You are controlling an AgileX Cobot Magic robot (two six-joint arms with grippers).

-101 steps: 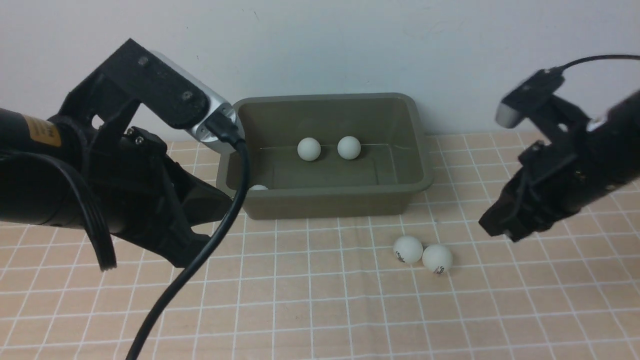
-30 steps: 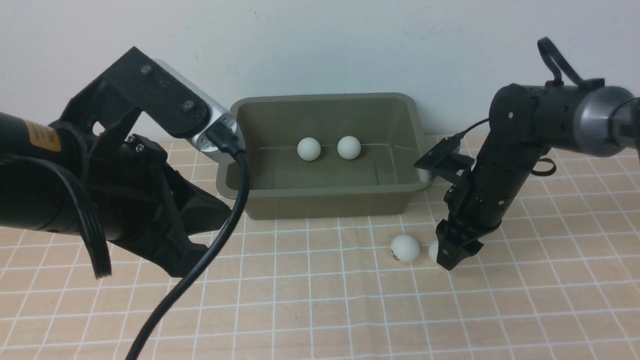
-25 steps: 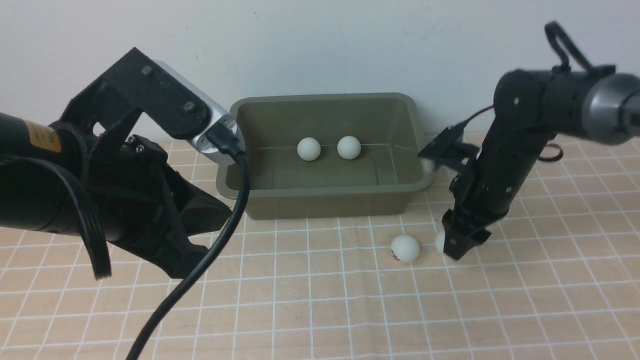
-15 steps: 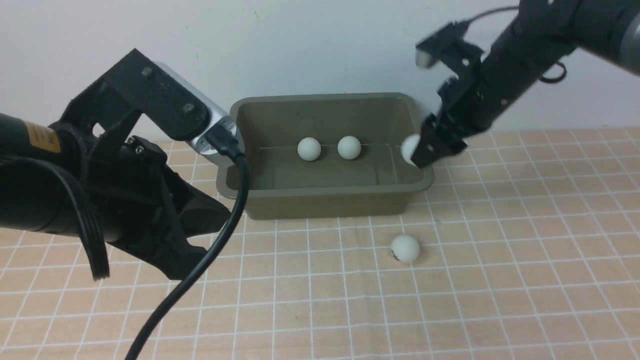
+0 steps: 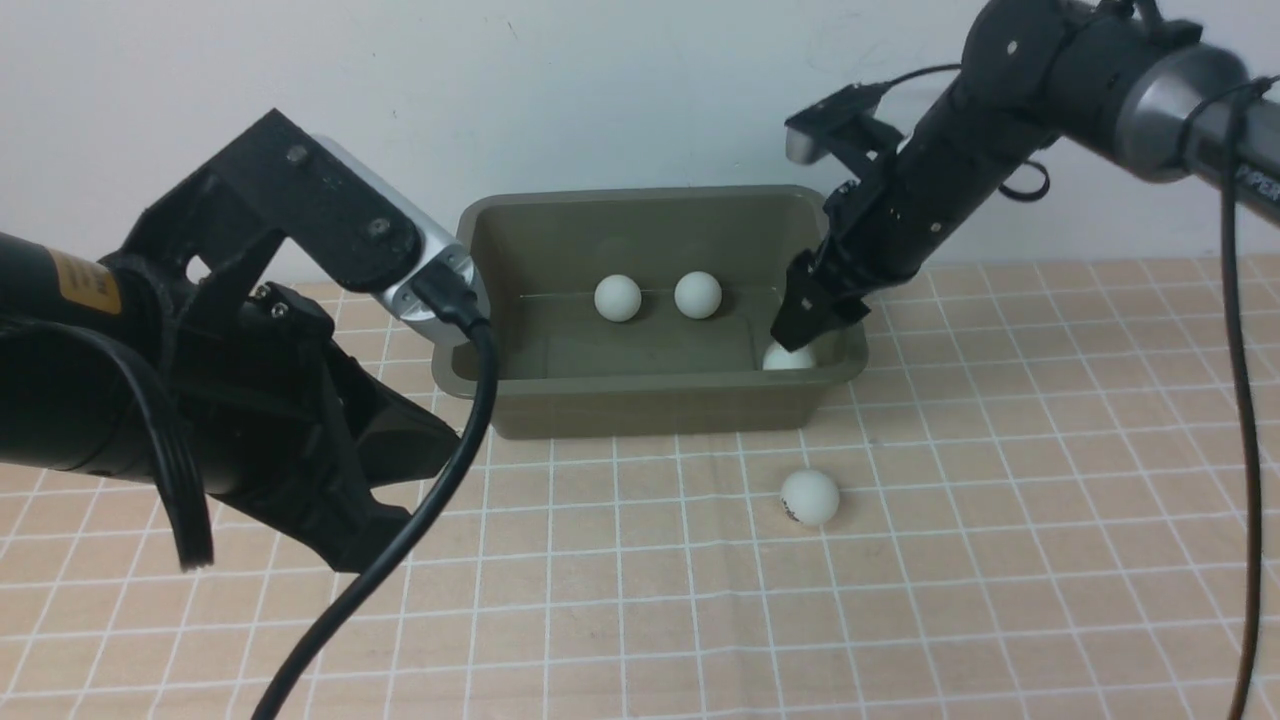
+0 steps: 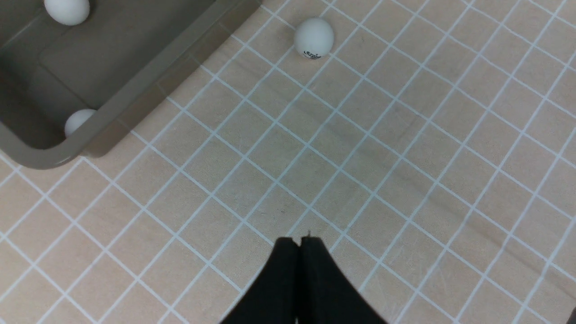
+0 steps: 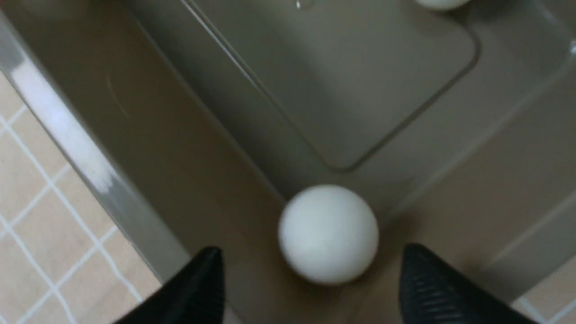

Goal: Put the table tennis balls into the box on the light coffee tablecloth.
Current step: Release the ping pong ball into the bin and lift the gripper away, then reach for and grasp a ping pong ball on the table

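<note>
So here's where it sits: the right gripper (image 5: 806,322) hangs over the right end of the box (image 5: 650,405), centre-right in the front view. Its jaws are spread wide and grip nothing. The white ball (image 7: 328,234) under it lies free in the box's near right corner, clear of both fingers in the right wrist view. The left gripper (image 6: 298,240) is clenched tight on nothing, fingers pressed together above bare tablecloth (image 5: 1000,580), over at the left of the frame. A pair of balls (image 5: 617,298) sits side by side against the far wall, in the middle of the frame. The left wrist view also catches a fourth ball (image 6: 77,122) tucked into a near corner that the front wall hides from the front camera. That leaves one loose ball (image 5: 809,497) on the cloth, lower centre-right of the front view, near the front of the box and well apart from either claw. My take on handling: these things look hollow, featherweight and stiff, with a smooth round shell, so it'll probably roll at the slightest nudge and squirt sideways out of an off-centre pinch. I'd come straight down with the jaws wide, straddle it and close across the widest part — gentle squeeze, no force needed. Letting go low over the box should keep it from bouncing out.
</note>
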